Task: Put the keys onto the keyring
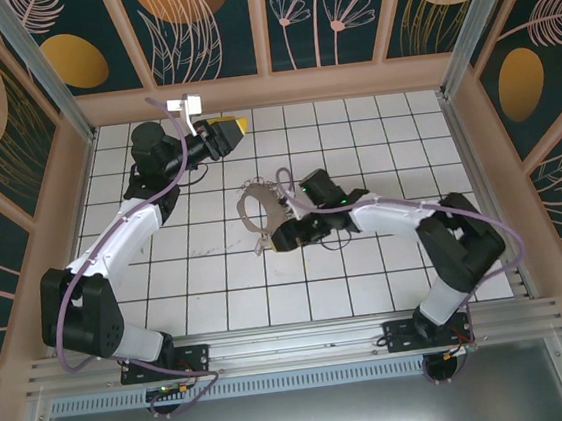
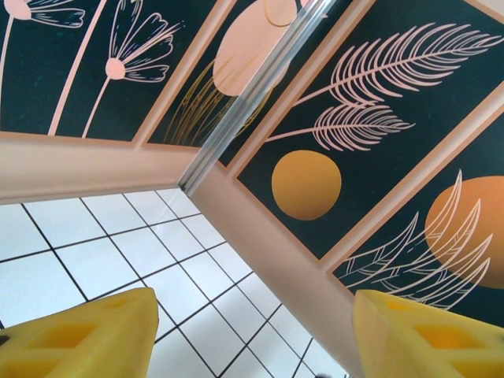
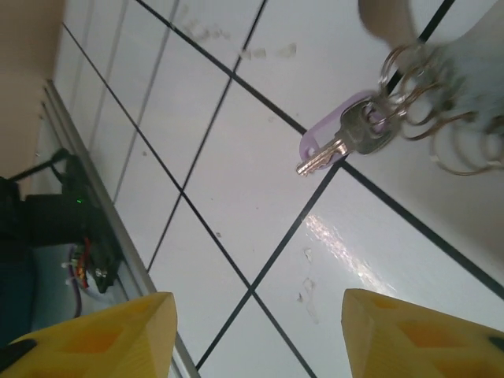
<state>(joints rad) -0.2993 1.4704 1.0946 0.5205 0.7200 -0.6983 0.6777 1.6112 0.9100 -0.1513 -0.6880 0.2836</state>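
Yellow-tipped, the left gripper (image 1: 232, 127) sat over the far left part of the white tiled surface (image 1: 367, 262), pointed toward the dark floral wall panels (image 2: 378, 118). In its wrist view the two yellow fingers (image 2: 79, 339) stood wide apart with nothing between them. Right of it, near the middle of the surface, lay the keyring (image 1: 244, 210), a large thin pale hoop fringed with small wire rings (image 3: 429, 94). A small silver key (image 3: 346, 142) with a lilac plastic tag (image 3: 319, 138) lay at the hoop's near side, apparently threaded on one of those rings, though the blur left that unsure. Just right of the key, the right gripper (image 1: 276, 239) hovered low over the tiles, its own fingers spread apart and empty.
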